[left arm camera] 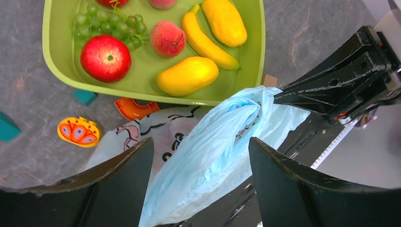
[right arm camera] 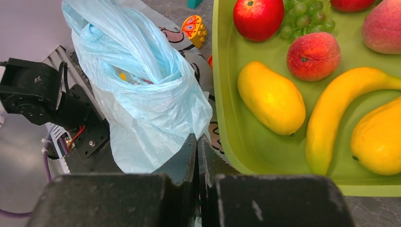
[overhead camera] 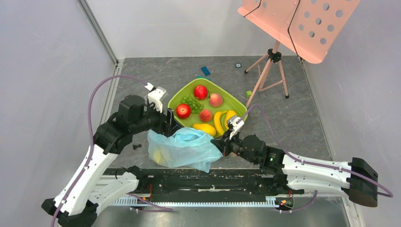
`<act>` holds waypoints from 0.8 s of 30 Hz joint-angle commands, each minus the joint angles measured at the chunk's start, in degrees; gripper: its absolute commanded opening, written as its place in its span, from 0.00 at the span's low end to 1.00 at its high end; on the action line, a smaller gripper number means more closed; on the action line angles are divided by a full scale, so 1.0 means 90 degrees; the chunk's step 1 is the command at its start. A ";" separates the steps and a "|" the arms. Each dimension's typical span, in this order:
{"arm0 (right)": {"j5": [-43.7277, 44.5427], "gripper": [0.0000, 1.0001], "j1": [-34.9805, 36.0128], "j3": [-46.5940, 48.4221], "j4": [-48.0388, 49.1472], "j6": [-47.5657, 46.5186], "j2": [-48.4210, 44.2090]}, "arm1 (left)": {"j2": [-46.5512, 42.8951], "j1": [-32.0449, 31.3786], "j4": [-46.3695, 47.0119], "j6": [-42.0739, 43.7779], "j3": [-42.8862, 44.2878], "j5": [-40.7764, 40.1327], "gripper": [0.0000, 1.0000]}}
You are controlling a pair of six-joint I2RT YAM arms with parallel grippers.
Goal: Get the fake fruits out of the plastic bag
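Thin, crinkled light-blue film makes up the plastic bag [overhead camera: 184, 149], so it should handle as limp, nearly weightless and slippery. It will likely collapse or slide rather than hold a shape. It lies slumped directly under the left gripper [left arm camera: 199, 142], whose fingers stand spread wide with nothing between them but the air above the film.

The right gripper [right arm camera: 197, 139] has its fingers pressed together, and a fold of the bag's edge appears pinched at their tips. Seen from the left wrist, the bunched film draws taut toward the right hand.

Just beyond both hands sits the green tray [overhead camera: 176, 97], which holds fake fruits [overhead camera: 201, 92]: apples, peaches, grapes, bananas and mangoes.

A yellow piece [overhead camera: 159, 156] shows dimly through the film at the bag's end farthest from the right gripper, and it seems to be the only fruit not yet out. It looks hard, glossy and light, so it may roll or squirt from a loose grip. A good hold would be across its middle, reached through the open mouth while the pinched edge keeps the bag anchored. Gripping through the film risks slipping.
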 commanded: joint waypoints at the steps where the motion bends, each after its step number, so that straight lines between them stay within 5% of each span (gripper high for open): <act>1: -0.0175 0.00 -0.0015 0.0061 0.0296 -0.0144 0.0038 | 0.0576 -0.0196 -0.0020 0.1296 0.0436 0.0334 0.78; 11: -0.0208 0.00 -0.0016 0.0012 0.0252 -0.0174 -0.0060 | 0.1442 -0.1096 0.0107 0.1761 0.0295 -0.0132 0.70; 24: -0.0212 0.00 -0.0016 -0.0017 0.0231 -0.0164 -0.0123 | 0.1457 -0.1190 0.0007 0.1792 -0.0019 -0.0150 0.66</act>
